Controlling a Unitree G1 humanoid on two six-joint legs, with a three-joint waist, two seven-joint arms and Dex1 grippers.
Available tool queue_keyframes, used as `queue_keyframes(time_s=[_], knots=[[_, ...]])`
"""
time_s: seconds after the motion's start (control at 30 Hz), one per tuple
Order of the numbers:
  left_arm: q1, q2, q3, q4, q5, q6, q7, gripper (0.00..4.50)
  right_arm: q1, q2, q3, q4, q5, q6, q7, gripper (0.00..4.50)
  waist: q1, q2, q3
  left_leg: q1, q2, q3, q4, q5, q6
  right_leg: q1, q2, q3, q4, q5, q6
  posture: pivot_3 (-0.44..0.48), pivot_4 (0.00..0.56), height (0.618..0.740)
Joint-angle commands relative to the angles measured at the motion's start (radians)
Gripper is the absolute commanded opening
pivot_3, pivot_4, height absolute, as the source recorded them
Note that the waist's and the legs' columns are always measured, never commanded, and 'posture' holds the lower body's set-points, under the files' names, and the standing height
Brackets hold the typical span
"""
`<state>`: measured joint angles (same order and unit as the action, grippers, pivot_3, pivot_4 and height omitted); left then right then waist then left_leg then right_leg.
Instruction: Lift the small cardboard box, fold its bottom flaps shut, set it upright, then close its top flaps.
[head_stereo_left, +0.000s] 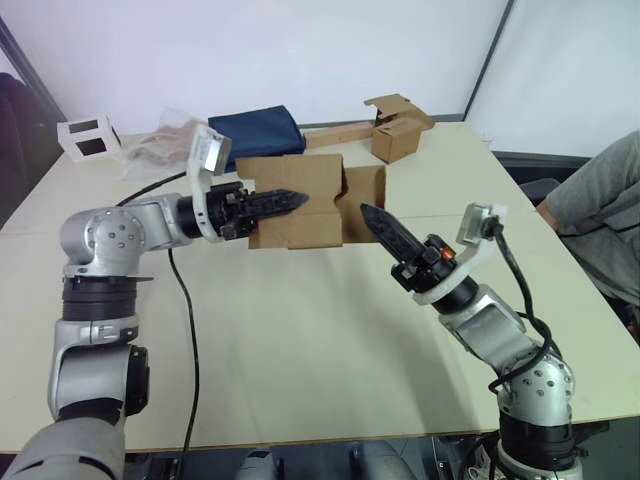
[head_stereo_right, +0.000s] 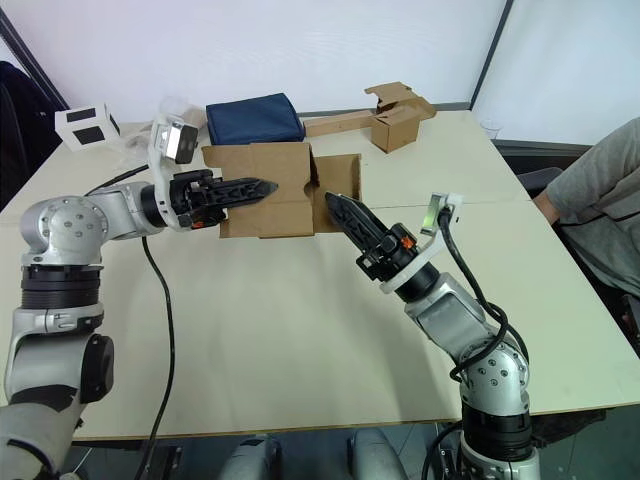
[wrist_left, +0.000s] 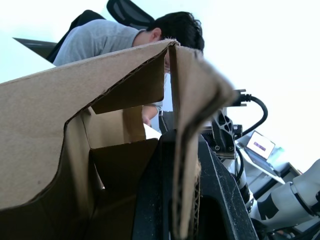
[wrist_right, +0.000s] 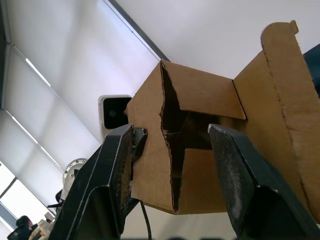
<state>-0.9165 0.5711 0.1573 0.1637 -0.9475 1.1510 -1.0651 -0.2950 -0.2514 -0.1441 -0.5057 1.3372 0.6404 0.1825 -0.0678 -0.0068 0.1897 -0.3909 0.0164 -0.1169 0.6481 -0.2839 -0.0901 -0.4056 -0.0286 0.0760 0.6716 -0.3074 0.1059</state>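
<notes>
The small cardboard box (head_stereo_left: 300, 232) hangs above the table (head_stereo_left: 300, 350), lying on its side with flaps spread at both ends. My left gripper (head_stereo_left: 297, 199) is shut on the box's upper panel, and in the left wrist view the cardboard edge (wrist_left: 187, 125) runs pinched between the fingers (wrist_left: 222, 200). My right gripper (head_stereo_left: 372, 215) stands open at the box's right end, near the loose flap (head_stereo_left: 362, 200). In the right wrist view the box's open end (wrist_right: 200, 95) shows beyond the two spread fingers (wrist_right: 112, 180); whether they touch it I cannot tell.
At the table's back stand another brown box (head_stereo_left: 397, 135) joined to a long cardboard strip, a navy blue bag (head_stereo_left: 258, 133), crumpled plastic (head_stereo_left: 160, 140) and a white box with black windows (head_stereo_left: 88, 137). A person (head_stereo_left: 600, 220) sits at the right. A black cable (head_stereo_left: 185, 330) crosses the table.
</notes>
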Motion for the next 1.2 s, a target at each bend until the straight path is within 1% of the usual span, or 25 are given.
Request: queue_keyframes(time_s=[0.03,0.1,0.27,0.37,0.43,0.5,0.63,0.87,1.1,1.2], knots=[[-0.027,0.003,0.023,-0.019,-0.021,0.001,0.001,0.00,-0.006,-0.024,-0.069,-0.030,0.034,-0.040,0.000,2.48,0.001,0.000,0.000,0.000,0.000,0.000,0.000,0.000,0.000,0.000,0.000,0.000,0.000,0.000,0.000,0.000,0.150,0.740],[-0.030,0.003,0.026,-0.020,-0.025,0.005,0.004,0.00,-0.007,-0.041,-0.118,-0.016,0.068,-0.054,-0.003,2.48,0.002,0.000,0.000,0.000,0.000,0.000,0.000,0.000,0.000,0.000,0.000,0.000,0.000,0.000,0.000,0.000,0.150,0.740],[-0.035,0.003,0.032,-0.025,-0.037,0.014,0.011,0.00,0.014,-0.059,-0.168,0.058,0.080,-0.065,0.025,2.48,0.001,0.000,0.000,0.000,0.000,0.000,0.000,0.000,0.000,0.000,0.000,0.000,0.000,0.000,0.000,0.000,0.150,0.740],[-0.046,-0.002,0.042,-0.025,-0.053,0.023,0.021,0.00,0.013,-0.019,-0.133,0.163,0.059,-0.051,0.069,2.48,-0.001,0.000,0.000,0.000,0.000,0.000,0.000,0.000,0.000,0.000,0.000,0.000,0.000,0.000,0.000,0.000,0.150,0.740],[-0.046,-0.004,0.044,-0.031,-0.059,0.027,0.027,0.00,0.009,0.005,-0.104,0.195,0.037,-0.042,0.088,2.48,-0.002,0.000,0.000,0.000,0.000,0.000,0.000,0.000,0.000,0.000,0.000,0.000,0.000,0.000,0.000,0.000,0.150,0.740],[-0.046,-0.005,0.044,-0.032,-0.059,0.027,0.029,0.00,-0.002,0.049,-0.103,0.210,0.087,-0.040,0.074,2.48,-0.002,0.000,0.000,0.000,0.000,0.000,0.000,0.000,0.000,0.000,0.001,0.000,0.000,0.000,0.000,0.000,0.150,0.740],[-0.049,0.000,0.041,-0.025,-0.053,0.020,0.031,0.00,-0.008,0.087,-0.098,0.168,0.147,-0.029,0.047,2.48,0.000,0.000,0.000,0.000,0.000,0.000,0.000,0.000,0.000,0.000,0.000,0.000,0.000,0.000,0.000,0.000,0.150,0.740],[-0.046,0.006,0.031,-0.013,-0.042,0.012,0.021,0.00,0.006,0.111,-0.037,0.035,0.205,-0.022,-0.020,2.48,-0.001,0.000,0.000,0.000,0.000,0.000,0.000,0.000,0.000,0.000,0.000,0.000,0.000,0.000,0.000,0.000,0.150,0.740],[-0.043,0.003,0.031,-0.012,-0.042,0.010,0.018,0.00,0.011,0.118,-0.003,0.007,0.204,-0.035,-0.048,2.48,0.000,0.000,0.000,0.000,0.000,0.000,0.000,0.000,0.000,0.000,0.000,0.000,0.000,0.000,0.000,0.000,0.150,0.740],[-0.040,0.002,0.034,-0.015,-0.045,0.012,0.021,0.00,0.018,0.102,0.014,0.011,0.167,-0.027,-0.043,2.48,-0.001,0.000,0.000,0.000,0.000,0.000,0.000,0.000,0.000,0.000,0.000,0.000,0.000,0.000,0.000,0.000,0.150,0.740]])
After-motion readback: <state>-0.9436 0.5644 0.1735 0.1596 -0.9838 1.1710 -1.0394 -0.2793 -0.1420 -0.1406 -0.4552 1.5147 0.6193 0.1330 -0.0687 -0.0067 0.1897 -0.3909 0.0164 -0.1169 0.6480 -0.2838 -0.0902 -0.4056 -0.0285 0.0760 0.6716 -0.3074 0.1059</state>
